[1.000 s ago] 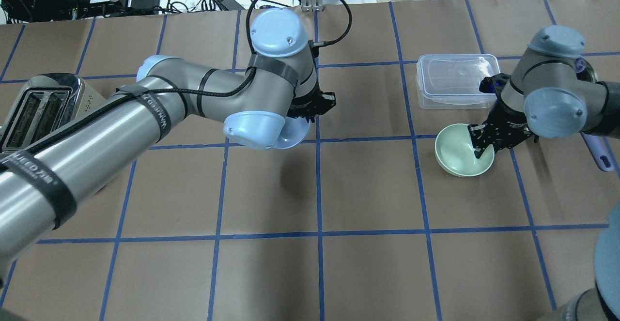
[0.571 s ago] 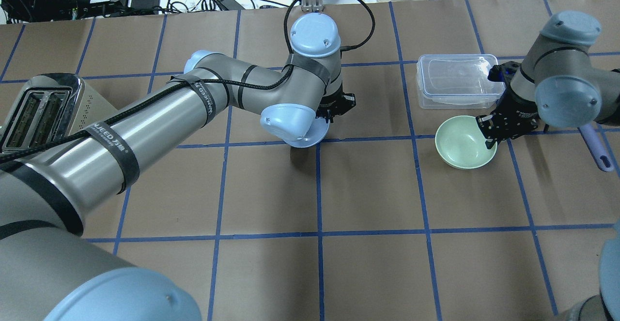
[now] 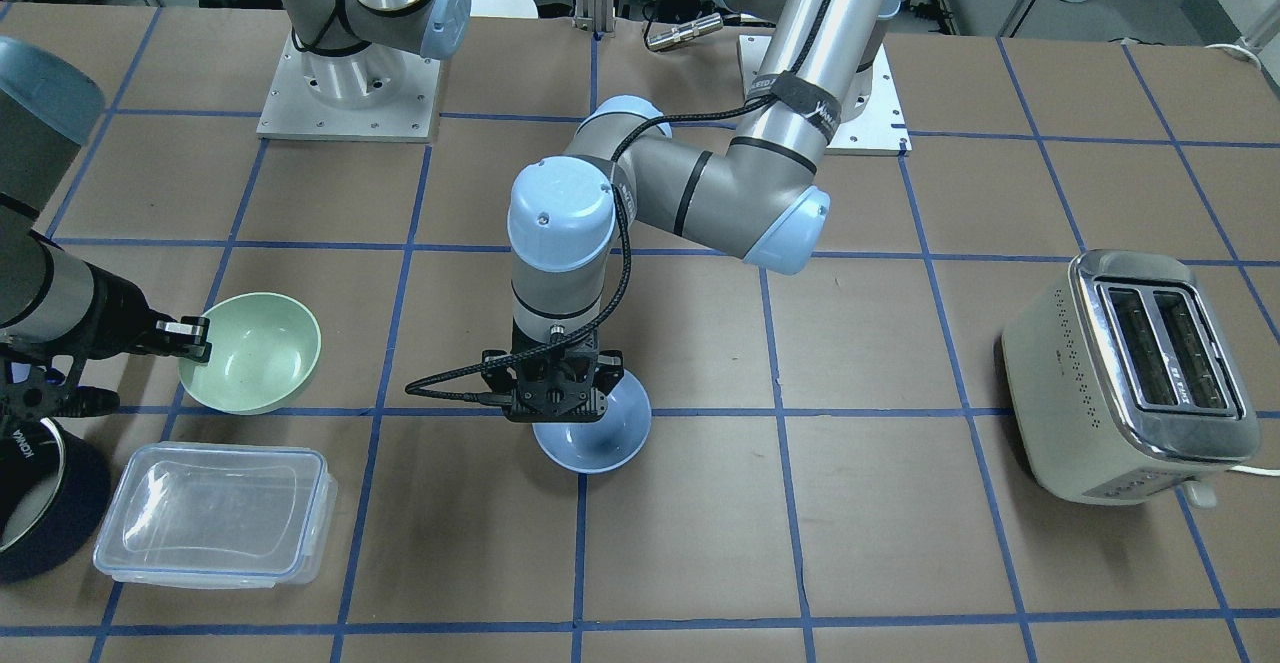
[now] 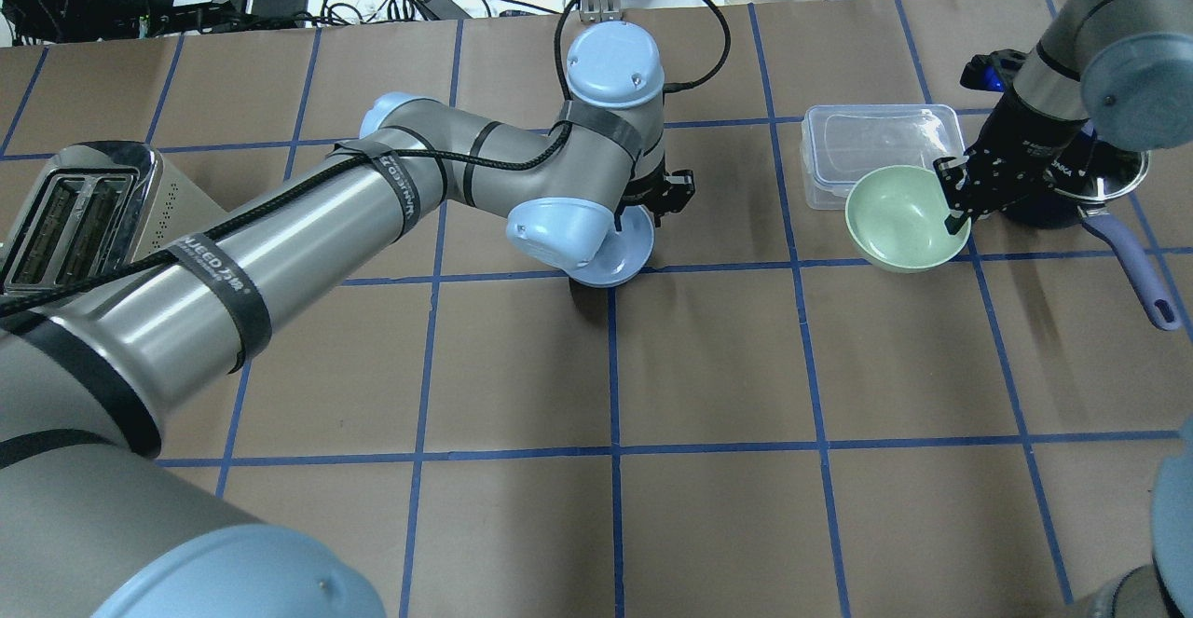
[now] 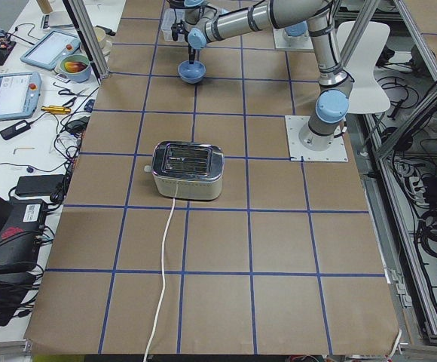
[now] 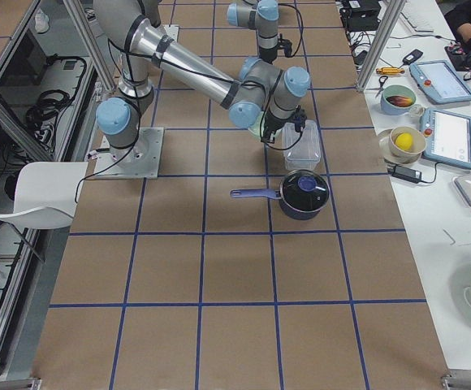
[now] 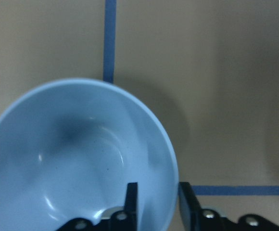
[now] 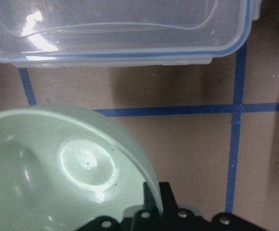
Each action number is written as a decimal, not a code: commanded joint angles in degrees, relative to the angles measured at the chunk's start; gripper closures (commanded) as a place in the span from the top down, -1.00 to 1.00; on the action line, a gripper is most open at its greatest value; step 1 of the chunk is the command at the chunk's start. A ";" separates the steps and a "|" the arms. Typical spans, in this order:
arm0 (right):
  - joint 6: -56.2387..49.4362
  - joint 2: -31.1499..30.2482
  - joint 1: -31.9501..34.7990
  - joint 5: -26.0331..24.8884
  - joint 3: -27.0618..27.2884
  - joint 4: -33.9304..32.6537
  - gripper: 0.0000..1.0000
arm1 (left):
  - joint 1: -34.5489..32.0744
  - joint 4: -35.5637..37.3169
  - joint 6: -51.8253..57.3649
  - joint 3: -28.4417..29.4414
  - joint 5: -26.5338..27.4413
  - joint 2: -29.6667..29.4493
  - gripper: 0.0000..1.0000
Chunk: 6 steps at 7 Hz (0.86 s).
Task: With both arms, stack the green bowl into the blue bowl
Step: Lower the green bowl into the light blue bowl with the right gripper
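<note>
My left gripper (image 4: 652,211) is opening at the near rim of the blue bowl (image 4: 617,256), low over the table's middle; I cannot tell whether the bowl touches. The left wrist view shows the blue bowl (image 7: 77,159) with its rim between my fingers (image 7: 131,197). My right gripper (image 4: 953,199) is shut on the rim of the green bowl (image 4: 899,219) and holds it lifted at the right. From across the table, the green bowl (image 3: 255,353) is well to the side of the blue bowl (image 3: 600,438). The right wrist view shows the green bowl (image 8: 57,168) above the tabletop.
A clear lidded container (image 4: 881,147) lies just behind the green bowl. A navy saucepan (image 4: 1090,191) with a purple handle (image 4: 1142,273) stands behind my right gripper. A toaster (image 4: 75,208) stands at the far left. Cables and dishes lie past the table's far edge.
My left arm has carried the blue bowl to the right, toward the middle. My right gripper has lifted the green bowl and moved it toward the container.
</note>
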 commanded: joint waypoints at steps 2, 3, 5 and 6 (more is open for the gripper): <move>2.42 -0.67 3.67 8.29 -2.35 1.86 -1.00 | 13.27 -13.39 22.09 -0.06 -0.44 11.19 1.00; 9.91 -0.58 8.49 8.47 -4.10 1.69 -1.00 | 18.97 -21.29 27.76 0.12 -1.05 14.88 1.00; 22.59 0.38 16.85 9.17 -6.92 1.69 -1.00 | 24.20 -30.81 33.08 -0.05 -0.71 22.45 1.00; 27.34 0.82 20.89 13.96 -6.93 0.56 -1.00 | 26.39 -33.91 37.27 0.29 -0.79 25.09 1.00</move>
